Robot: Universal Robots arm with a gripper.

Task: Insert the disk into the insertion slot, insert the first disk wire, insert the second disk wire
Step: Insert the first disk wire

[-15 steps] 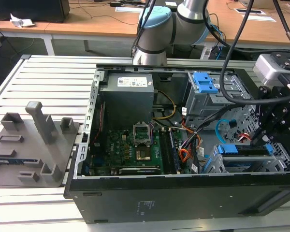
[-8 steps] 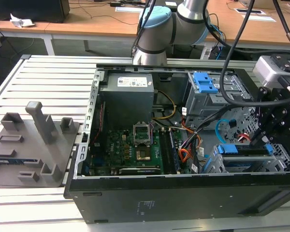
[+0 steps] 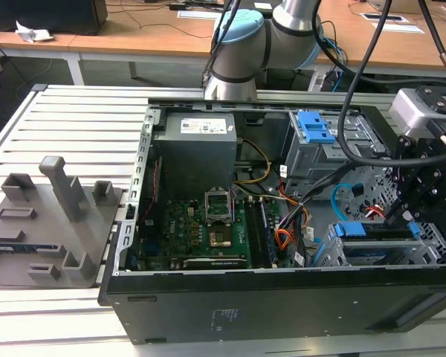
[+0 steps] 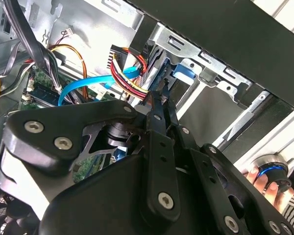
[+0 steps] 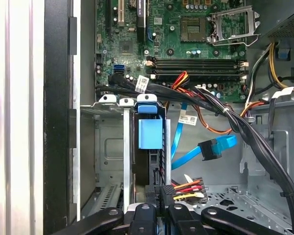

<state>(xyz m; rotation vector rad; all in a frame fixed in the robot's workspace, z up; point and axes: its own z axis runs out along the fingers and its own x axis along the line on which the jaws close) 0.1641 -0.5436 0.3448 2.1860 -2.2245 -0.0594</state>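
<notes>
The disk [image 5: 150, 133] sits edge-on in the insertion slot [image 5: 112, 147], its blue carrier tab toward the motherboard; in the exterior view the disk [image 3: 349, 230] lies in the silver cage [image 3: 328, 254] at the case's near right corner. My gripper [image 5: 161, 205] is shut on the black plug of the first disk wire [image 5: 186, 188], held right at the disk's rear edge. In the second wrist view my gripper [image 4: 160, 95] pinches that plug, with the red-yellow first disk wire [image 4: 130, 81] trailing away. The second disk wire [image 5: 211, 149] hangs loose beside the cage, its dark plug free.
A thick black cable bundle [image 5: 235, 122] crosses above the cage. The motherboard [image 3: 201, 227] and power supply [image 3: 197, 145] fill the case's left part. A grey cage with a blue latch [image 3: 313, 126] stands behind. A grey fixture [image 3: 56, 216] lies on the table. A person's hand [image 4: 264, 188] rests outside the case.
</notes>
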